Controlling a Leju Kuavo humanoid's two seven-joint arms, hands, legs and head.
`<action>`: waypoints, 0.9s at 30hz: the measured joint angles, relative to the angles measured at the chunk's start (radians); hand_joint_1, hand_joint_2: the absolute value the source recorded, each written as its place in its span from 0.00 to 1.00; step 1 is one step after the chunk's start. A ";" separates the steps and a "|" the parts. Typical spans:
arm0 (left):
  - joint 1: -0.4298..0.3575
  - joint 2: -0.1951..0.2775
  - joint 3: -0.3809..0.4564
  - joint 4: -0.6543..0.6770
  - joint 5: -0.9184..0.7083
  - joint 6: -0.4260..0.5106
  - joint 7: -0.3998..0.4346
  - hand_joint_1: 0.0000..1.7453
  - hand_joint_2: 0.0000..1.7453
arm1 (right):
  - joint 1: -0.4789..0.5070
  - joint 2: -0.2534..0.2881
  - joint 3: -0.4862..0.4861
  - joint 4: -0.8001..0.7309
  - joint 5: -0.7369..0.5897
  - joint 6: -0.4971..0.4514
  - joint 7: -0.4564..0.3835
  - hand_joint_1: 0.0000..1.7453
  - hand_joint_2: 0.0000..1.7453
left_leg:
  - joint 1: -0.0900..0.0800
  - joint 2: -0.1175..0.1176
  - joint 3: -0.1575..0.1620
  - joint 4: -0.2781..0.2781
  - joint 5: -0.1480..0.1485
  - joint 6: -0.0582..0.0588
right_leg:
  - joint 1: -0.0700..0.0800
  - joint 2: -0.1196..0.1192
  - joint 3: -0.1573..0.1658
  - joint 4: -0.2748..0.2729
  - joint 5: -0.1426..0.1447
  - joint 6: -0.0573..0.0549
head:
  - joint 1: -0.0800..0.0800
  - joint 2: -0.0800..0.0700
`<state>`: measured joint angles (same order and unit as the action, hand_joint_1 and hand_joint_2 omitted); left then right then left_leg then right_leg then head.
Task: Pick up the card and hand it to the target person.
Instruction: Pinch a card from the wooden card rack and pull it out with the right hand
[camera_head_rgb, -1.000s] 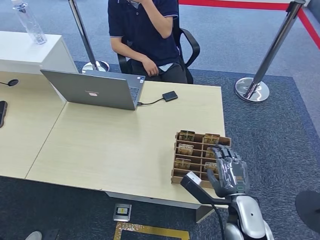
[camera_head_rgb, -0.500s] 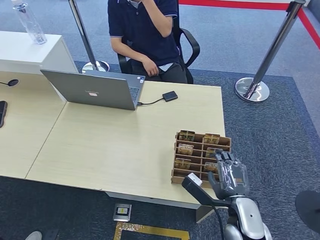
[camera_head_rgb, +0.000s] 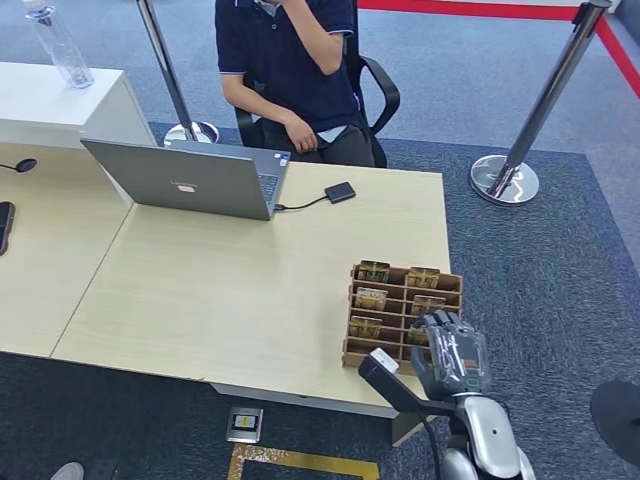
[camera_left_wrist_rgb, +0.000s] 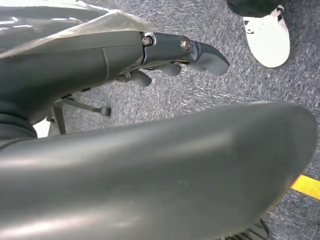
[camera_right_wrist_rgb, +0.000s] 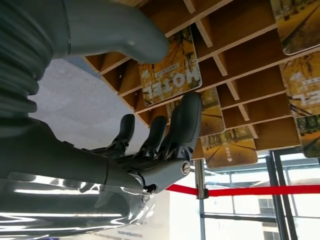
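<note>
Several glossy cards (camera_right_wrist_rgb: 171, 75) fill a slatted wooden rack (camera_head_rgb: 361, 340).

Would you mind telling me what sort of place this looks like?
Probably a mock hotel reception desk in an office: a wooden rack of hotel cards, a person seated behind a laptop, and queue-barrier posts on carpet.

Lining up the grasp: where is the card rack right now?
In the head view the wooden card rack sits at the table's near right corner, just ahead of the right hand.
</note>
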<state>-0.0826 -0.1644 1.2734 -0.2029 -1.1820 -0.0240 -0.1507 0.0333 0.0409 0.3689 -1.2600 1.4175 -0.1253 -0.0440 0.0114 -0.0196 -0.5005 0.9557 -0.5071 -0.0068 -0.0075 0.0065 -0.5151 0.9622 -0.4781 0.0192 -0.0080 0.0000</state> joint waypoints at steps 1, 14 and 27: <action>0.000 0.000 0.000 0.000 -0.001 0.000 0.000 0.00 0.00 | 0.000 0.002 -0.002 0.000 0.000 0.000 0.001 0.46 1.00 | 0.000 0.000 0.000 0.000 0.000 0.000 | 0.000 0.000 0.000 0.000 0.000 0.000 | 0.000 0.000; 0.000 0.000 0.000 0.000 -0.006 0.000 0.000 0.00 0.00 | 0.002 0.017 -0.031 -0.002 0.022 -0.007 0.008 0.39 1.00 | 0.000 0.000 0.000 0.000 0.000 0.000 | 0.000 0.000 0.000 0.000 0.000 0.000 | 0.000 0.000; 0.000 0.000 0.000 0.000 -0.010 -0.002 0.000 0.00 0.00 | -0.006 0.029 -0.055 0.006 0.037 -0.009 -0.004 0.39 1.00 | 0.000 0.000 0.000 0.000 0.000 0.000 | 0.000 0.000 0.000 0.000 0.000 0.000 | 0.000 0.000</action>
<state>-0.0828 -0.1644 1.2730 -0.2028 -1.1921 -0.0259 -0.1505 0.0270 0.0701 0.3135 -1.2538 1.4546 -0.1345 -0.0478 0.0114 -0.0196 -0.5005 0.9558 -0.5071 -0.0068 -0.0075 0.0065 -0.5150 0.9622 -0.4781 0.0192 -0.0080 0.0000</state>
